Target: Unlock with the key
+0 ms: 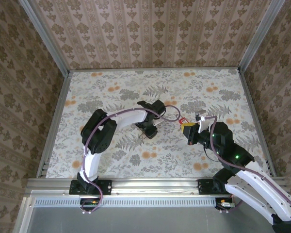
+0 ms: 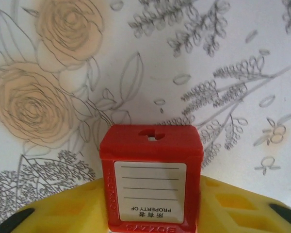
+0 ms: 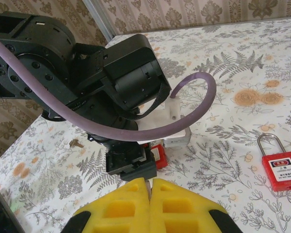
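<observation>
Red plastic padlock (image 2: 150, 160) sits between the jaws of the left pincer (image 2: 153, 208) — keep its keyhole (image 2: 152, 136) steady and unblocked; the right pincer (image 3: 149, 194) is pressed together.

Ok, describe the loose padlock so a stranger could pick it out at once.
On the floral table, find the black left arm in the right wrist view. The loose padlock lies flat on the tabletop to its side, near the picture's right edge. Unlike the other red padlock between the jaws of the left gripper, it is free, silver shackle showing.
</observation>
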You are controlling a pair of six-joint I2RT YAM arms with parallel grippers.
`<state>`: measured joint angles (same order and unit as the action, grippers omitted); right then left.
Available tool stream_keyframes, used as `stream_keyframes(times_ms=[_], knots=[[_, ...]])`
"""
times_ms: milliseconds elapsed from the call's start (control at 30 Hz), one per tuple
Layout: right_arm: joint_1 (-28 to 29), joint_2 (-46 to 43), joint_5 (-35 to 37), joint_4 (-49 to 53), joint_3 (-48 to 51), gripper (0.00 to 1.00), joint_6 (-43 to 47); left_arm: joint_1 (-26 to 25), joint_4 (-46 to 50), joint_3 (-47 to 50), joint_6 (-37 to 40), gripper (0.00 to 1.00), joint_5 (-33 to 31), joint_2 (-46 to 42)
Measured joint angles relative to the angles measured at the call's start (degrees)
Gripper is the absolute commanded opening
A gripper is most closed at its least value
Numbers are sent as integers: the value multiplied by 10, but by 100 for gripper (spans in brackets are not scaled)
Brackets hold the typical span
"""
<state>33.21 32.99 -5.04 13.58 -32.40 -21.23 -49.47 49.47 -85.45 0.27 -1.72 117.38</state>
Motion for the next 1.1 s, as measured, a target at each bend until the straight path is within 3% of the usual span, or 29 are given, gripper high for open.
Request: stream_keyframes(times_ms=[300, 567, 800, 1100], knots=[[0, 0, 0, 0, 0, 4, 0, 10, 55, -34, 3, 50, 20, 27], [0, -9, 0, 0, 0, 4, 0, 12, 59, -35, 2, 41, 23, 28], [0, -18, 0, 9, 0, 4, 0, 12, 58, -41, 3, 48, 19, 34], [0, -18, 2, 15, 0, 4, 0, 12, 58, -43, 4, 49, 20, 36]])
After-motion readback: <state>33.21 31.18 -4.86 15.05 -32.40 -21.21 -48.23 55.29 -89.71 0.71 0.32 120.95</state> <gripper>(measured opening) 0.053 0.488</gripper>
